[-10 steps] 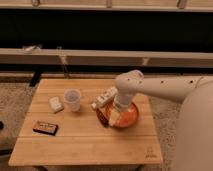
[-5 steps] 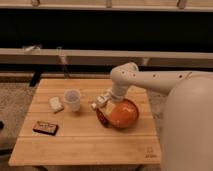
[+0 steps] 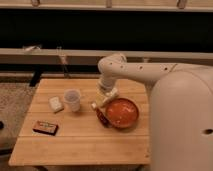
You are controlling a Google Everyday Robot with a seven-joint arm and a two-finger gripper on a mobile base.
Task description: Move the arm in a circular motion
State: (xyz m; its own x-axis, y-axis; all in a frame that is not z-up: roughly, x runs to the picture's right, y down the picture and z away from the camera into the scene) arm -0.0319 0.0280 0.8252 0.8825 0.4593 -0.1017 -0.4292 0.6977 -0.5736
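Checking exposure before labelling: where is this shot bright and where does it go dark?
Camera view: warm, even light on the wooden table; the space behind it is almost black; the arm reads pale and bright, its gripper low over the table by the upper-left rim of the orange bowl.

arm (image 3: 135,70): one
wooden table (image 3: 80,142): one
orange bowl (image 3: 121,112): one
clear cup (image 3: 73,100): one
white block (image 3: 55,104): one
dark flat box (image 3: 45,128): one
red object (image 3: 102,117): one
gripper (image 3: 109,96): one, over the wooden table, at the orange bowl's left rim

Wooden table (image 3: 85,142) with cup (image 3: 72,99), bowl (image 3: 121,113), box (image 3: 45,128); pincer (image 3: 101,101) above.
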